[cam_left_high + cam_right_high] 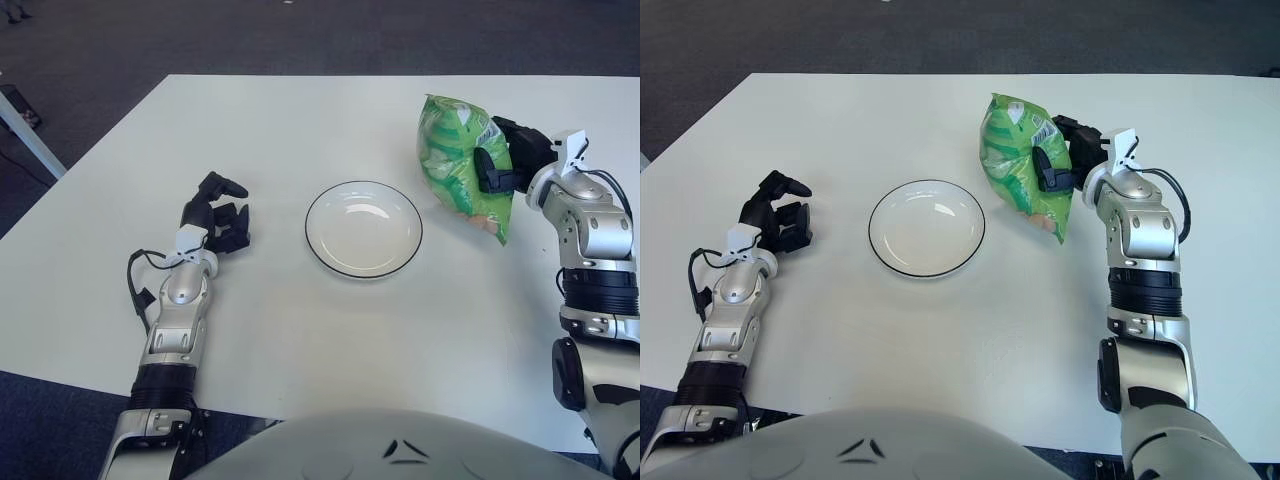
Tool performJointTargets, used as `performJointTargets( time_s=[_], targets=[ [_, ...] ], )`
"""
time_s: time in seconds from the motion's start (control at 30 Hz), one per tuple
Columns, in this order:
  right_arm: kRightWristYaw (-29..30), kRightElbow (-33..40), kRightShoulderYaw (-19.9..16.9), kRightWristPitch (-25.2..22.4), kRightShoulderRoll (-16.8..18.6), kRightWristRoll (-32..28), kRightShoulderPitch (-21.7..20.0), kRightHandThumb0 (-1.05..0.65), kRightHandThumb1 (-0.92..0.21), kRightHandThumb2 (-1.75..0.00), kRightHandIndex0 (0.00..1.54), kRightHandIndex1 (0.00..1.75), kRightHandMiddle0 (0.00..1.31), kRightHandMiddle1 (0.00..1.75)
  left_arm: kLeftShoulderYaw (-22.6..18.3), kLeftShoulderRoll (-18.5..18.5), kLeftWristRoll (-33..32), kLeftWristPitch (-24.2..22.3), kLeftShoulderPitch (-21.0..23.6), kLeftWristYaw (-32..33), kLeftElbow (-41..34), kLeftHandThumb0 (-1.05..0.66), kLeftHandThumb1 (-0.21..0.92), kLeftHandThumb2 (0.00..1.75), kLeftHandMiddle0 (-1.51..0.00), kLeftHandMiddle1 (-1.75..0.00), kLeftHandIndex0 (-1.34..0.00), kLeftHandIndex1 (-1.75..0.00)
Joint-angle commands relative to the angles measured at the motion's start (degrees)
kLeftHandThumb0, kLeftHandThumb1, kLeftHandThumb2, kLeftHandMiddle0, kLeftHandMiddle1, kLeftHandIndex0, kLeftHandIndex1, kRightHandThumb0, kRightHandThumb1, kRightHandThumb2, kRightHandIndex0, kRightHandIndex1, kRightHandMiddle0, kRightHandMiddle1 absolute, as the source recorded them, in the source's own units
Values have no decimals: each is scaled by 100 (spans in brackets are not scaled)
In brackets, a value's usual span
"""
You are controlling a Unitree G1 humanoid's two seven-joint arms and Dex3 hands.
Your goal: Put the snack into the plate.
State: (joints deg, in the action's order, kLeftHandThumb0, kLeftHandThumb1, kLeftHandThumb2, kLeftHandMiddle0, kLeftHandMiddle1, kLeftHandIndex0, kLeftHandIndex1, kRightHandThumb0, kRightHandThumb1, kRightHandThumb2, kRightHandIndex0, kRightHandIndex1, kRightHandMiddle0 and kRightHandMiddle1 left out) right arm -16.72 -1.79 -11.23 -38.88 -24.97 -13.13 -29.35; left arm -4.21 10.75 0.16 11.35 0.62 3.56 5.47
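Right hand [505,160]: grips green snack bag [455,160], raised for carrying.
Plate [363,229]: empty, just left of the bag.
Left hand [220,215]: idle, fingers curled, holding nothing.

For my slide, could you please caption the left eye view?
Right robot hand holds green snack bag beside empty plate.

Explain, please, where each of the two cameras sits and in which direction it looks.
Left eye view: on the head, looking forward and down at the white table; both arms and the torso's top edge show.
Right eye view: the same head, slightly to the right, same direction; the same body parts show, shifted left.
Shared: the empty plate at centre, the right hand holding the green snack bag right of the plate, and the left hand left of the plate.
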Motion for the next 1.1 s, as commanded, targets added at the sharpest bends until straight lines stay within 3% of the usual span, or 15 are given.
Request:
performJointTargets(
  time_s=[0.0,0.47,0.67,1.07],
  targets=[
    [-20,141,-227,-448,103,-373,-267,0,-12,-150,82,160,52,175,153,-430,-37,-27,-669,-28,635,-42,52,106,-114,-175,-46,-175],
    [176,2,-694,-1939,274,-1203,-964,0,-13,-151,80,164,52,175,165,-436,-23,-91,-654,-18,627,-42,51,107,-115,-175,-46,-175],
    [189,-109,-695,-2107,275,-1287,-1166,0,-12,-151,80,164,52,175,164,-425,-16,-119,-678,-19,604,-42,52,107,-113,-175,-46,-175],
    [658,561,-579,-2868,746,-1478,-1533,0,-11,-154,80,167,52,175,190,-437,36,-177,-677,31,554,-42,53,105,-113,-175,-45,-175]
  ],
)
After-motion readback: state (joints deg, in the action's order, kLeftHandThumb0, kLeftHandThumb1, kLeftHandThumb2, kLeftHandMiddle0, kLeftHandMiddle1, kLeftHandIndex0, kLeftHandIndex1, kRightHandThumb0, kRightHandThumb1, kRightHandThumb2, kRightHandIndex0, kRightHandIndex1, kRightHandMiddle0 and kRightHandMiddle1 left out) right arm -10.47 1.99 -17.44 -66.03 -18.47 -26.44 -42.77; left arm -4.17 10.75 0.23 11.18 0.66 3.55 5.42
